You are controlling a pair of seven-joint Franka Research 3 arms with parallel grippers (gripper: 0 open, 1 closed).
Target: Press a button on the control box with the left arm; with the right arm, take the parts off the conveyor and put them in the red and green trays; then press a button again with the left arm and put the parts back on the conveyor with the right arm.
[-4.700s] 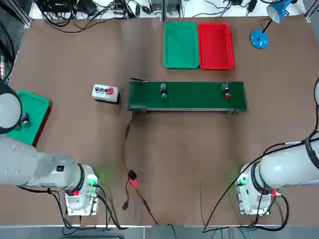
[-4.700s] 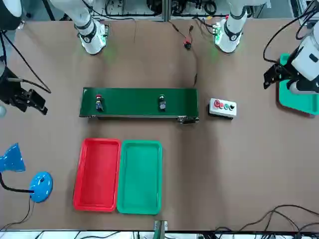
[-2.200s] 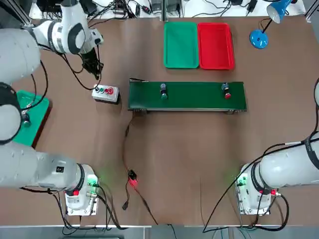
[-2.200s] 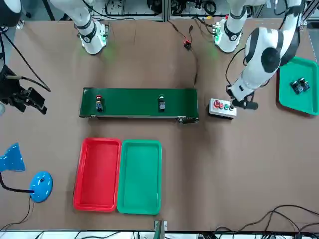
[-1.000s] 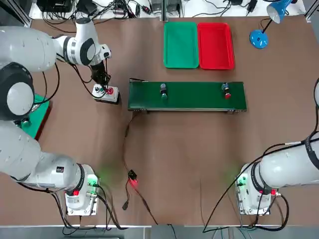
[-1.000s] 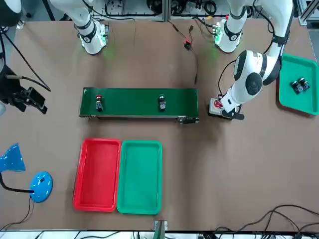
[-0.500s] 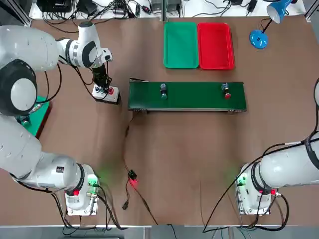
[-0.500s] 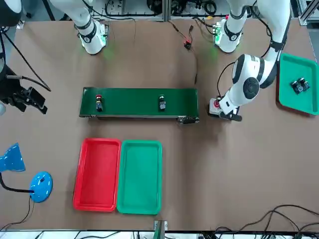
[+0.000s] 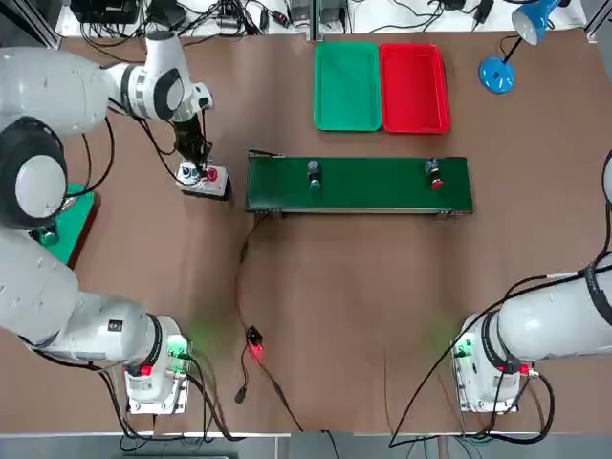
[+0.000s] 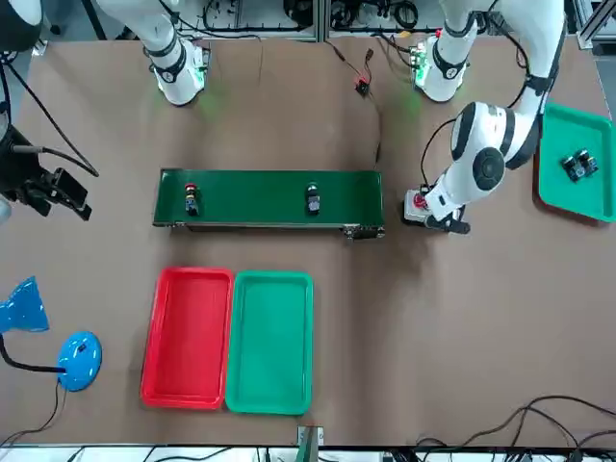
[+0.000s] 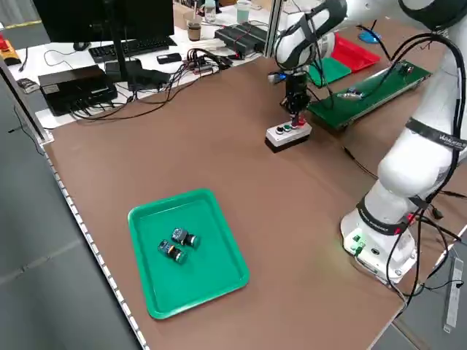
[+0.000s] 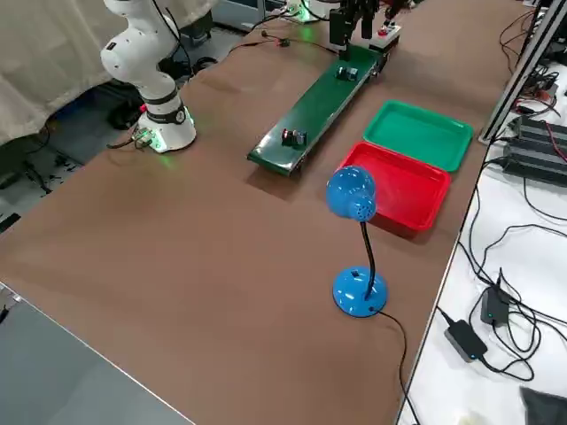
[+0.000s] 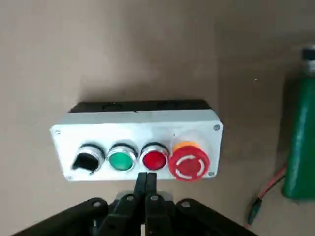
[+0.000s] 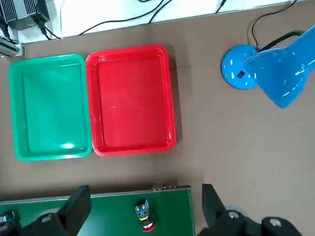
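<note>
Since half a second ago my left gripper [image 13: 146, 184] has lifted slightly off the control box [image 13: 138, 129], fingers pressed together, tips just above the red button [image 13: 154, 160]. Conveyor [image 9: 359, 184] sits just beside the box, green-capped part [image 9: 313, 178] and red-capped part [image 9: 434, 176] on it. My right gripper [image 14: 142, 206] hangs spread wide over the belt; red tray [image 14: 132, 99] and green tray [image 14: 49, 105] lie beyond it.

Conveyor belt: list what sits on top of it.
Two parts rest on the conveyor: a green-capped part toward the control box end, and a red-capped part near the other end. The belt's underside is hidden.
</note>
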